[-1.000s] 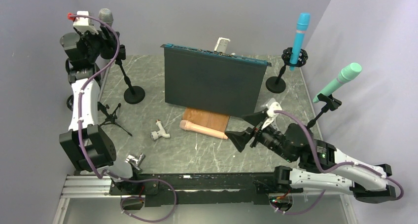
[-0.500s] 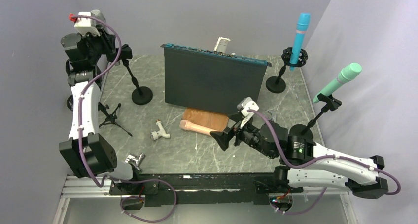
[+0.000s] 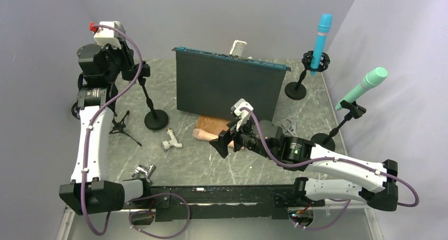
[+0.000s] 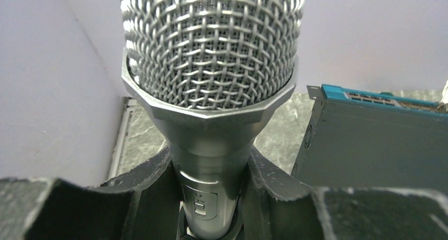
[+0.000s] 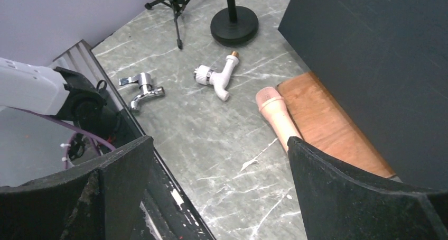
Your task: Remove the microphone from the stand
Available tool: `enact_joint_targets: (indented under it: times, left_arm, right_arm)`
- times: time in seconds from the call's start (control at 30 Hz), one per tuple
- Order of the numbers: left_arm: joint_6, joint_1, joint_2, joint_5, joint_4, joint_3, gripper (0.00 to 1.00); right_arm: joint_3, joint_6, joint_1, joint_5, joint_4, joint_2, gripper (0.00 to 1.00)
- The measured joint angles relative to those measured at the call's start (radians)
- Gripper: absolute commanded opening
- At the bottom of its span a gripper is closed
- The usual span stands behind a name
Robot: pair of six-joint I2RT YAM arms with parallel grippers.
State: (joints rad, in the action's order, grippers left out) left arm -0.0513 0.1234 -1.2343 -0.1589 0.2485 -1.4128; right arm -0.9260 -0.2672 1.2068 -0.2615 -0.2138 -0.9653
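A silver microphone (image 4: pixel 211 65) with a mesh head fills the left wrist view. My left gripper (image 4: pixel 211 197) is shut on its handle, just above the black clip ring that still surrounds it. In the top view the left gripper (image 3: pixel 124 60) is high at the back left, and the black stand (image 3: pixel 148 94) leans from its clip down to the round base (image 3: pixel 157 119). My right gripper (image 3: pixel 226 139) is open and empty, well above the table middle, right of the base. In the right wrist view the right gripper (image 5: pixel 216 150) faces that base (image 5: pixel 234 24).
A peach microphone (image 3: pixel 203 135) lies by a wooden board (image 3: pixel 222 126) in front of a dark upright panel (image 3: pixel 227 86). A white tap part (image 3: pixel 171 142), a chrome tap (image 3: pixel 143 171) and a small tripod (image 3: pixel 121 126) lie left. Blue (image 3: pixel 320 39) and green (image 3: pixel 364 85) microphones stand right.
My left gripper has moved right with the microphone, and the stand's base has shifted right and nearer. My right arm has reached left across the table, gripper still open.
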Motion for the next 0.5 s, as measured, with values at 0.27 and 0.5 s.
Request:
enact_joint_targets:
  times: [0.27,0.5]
  left_arm:
    - [0.083,-0.065,0.095,0.076,0.034,0.055,0.0]
    - [0.094,-0.07,0.16,0.03,0.021,0.126,0.0]
  right_arm:
    - [-0.011,-0.031,-0.003,0.06,0.044,-0.051,1.0]
    - [-0.02,-0.026,-0.015,0.096,0.06,-0.096,1.0]
